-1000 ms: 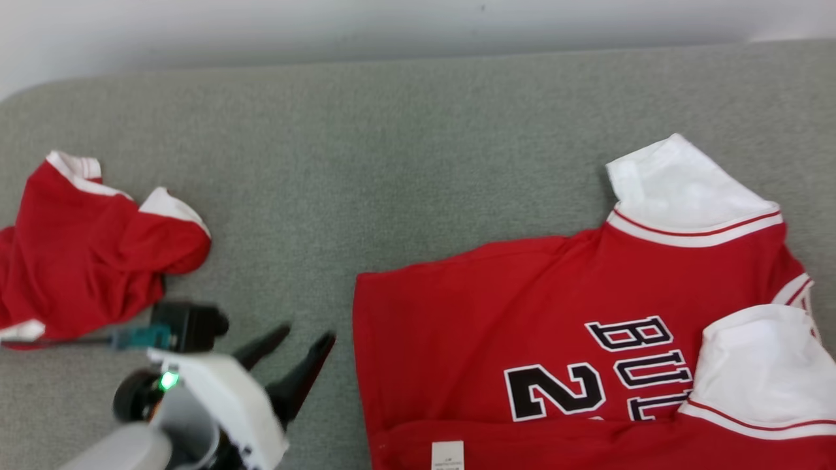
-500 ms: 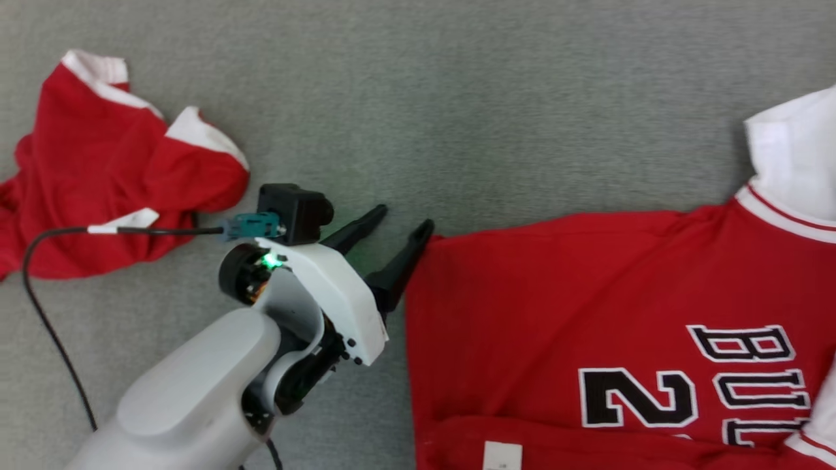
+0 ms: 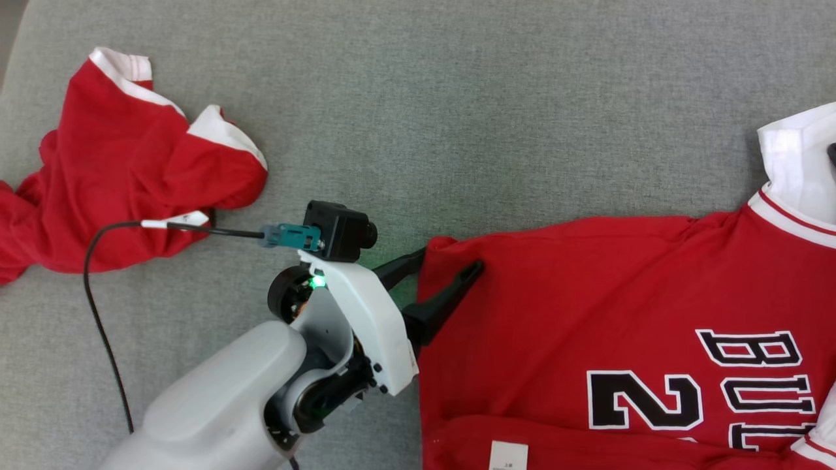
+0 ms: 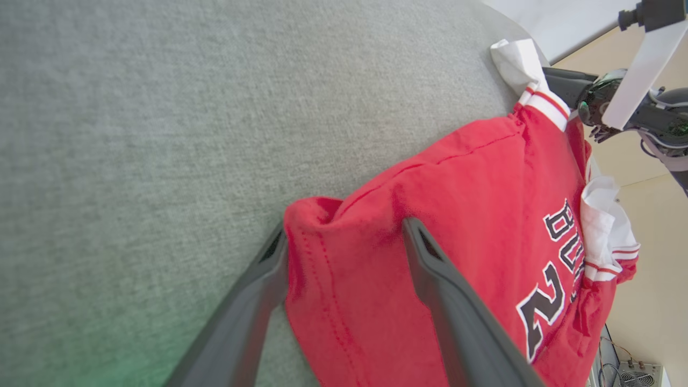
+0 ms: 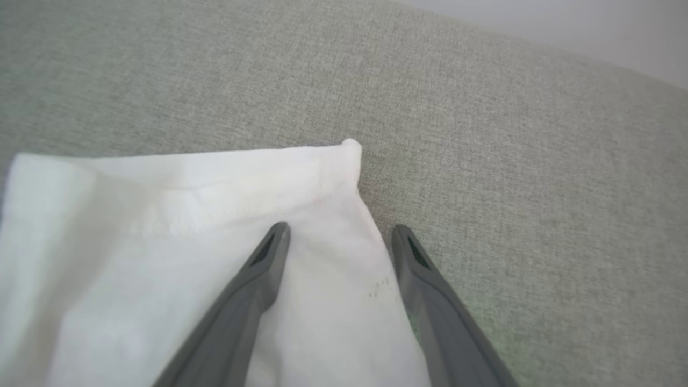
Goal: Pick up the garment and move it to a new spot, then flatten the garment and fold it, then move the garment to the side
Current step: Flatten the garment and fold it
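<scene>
The garment point(image 3: 588, 294) is a red jersey with black lettering and white sleeves, spread on a grey fabric surface point(image 3: 457, 98). My left gripper point(image 3: 450, 259) is open at its far left corner. In the left wrist view the left gripper point(image 4: 344, 228) straddles that bunched corner of the garment point(image 4: 457, 177), one finger beside the hem, the other on top of the cloth. My right gripper point(image 5: 341, 230) is open over the outer corner of a white sleeve point(image 5: 188, 204), one finger on the sleeve, one past its edge. That sleeve point(image 3: 793, 163) lies at the head view's right edge.
A second red garment point(image 3: 117, 170) with white trim lies crumpled at the far left. A black cable point(image 3: 98, 294) runs from the left wrist camera across the surface near it. Beyond the surface's end, the left wrist view shows beige floor point(image 4: 645, 295).
The head camera has tilted down and shifted. My left gripper has advanced right from bare fabric to the jersey's corner, which now sits between its open fingers and bunches slightly.
</scene>
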Available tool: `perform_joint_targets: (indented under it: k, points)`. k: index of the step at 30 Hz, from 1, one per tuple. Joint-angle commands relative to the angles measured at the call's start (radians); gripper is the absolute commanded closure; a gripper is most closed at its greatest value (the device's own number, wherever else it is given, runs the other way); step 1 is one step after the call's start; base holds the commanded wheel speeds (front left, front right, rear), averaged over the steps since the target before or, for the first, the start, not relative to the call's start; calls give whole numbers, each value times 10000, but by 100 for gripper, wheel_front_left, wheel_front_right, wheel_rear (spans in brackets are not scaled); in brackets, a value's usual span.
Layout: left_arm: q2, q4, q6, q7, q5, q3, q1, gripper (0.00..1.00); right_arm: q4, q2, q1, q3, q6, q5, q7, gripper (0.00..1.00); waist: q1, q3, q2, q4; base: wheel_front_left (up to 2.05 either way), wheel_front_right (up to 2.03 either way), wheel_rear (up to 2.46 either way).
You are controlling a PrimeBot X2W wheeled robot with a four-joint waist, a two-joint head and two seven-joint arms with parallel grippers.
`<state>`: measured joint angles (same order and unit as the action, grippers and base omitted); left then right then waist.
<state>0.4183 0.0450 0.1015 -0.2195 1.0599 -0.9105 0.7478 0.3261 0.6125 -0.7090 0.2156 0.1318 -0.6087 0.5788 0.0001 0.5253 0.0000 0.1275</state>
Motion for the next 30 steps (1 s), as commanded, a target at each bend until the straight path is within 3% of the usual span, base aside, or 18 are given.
perform_joint_targets:
  k: [1, 10, 11, 12, 19, 30]
  points:
    - [13, 121, -17, -220, -37, -251, -271, 0, 217, -27, 85, 240, -21, -48, 16, 0, -1, -6, 0, -44, 0, 0, 0]
    - [-56, 522, -63, -416, -267, -519, -61, 0, 460, -223, -212, 1154, 6, -264, 37, 0, -1, 99, 0, -119, 0, 0, 0]
    - [-98, 651, -58, -447, -311, -564, -35, 66, 477, -264, -236, 1356, 24, -352, 136, 56, -1, 98, 0, -124, 0, 0, 0]
    - [-135, 779, -38, -380, -333, -568, 16, 100, 497, -304, -288, 1471, 30, -458, 105, 100, -1, 99, 0, -131, 0, 0, 0]
    - [-265, 1460, 33, 371, -472, -38, 479, 100, 1004, -44, -1215, 1157, -22, -177, -1183, 100, -1, -74, 0, -158, 0, 0, 0]
    - [-593, 1921, 233, 1821, -652, 715, 714, 100, 1629, -181, -1839, 744, -20, 102, -3275, 100, -1, -727, 0, -476, 0, 0, 0]
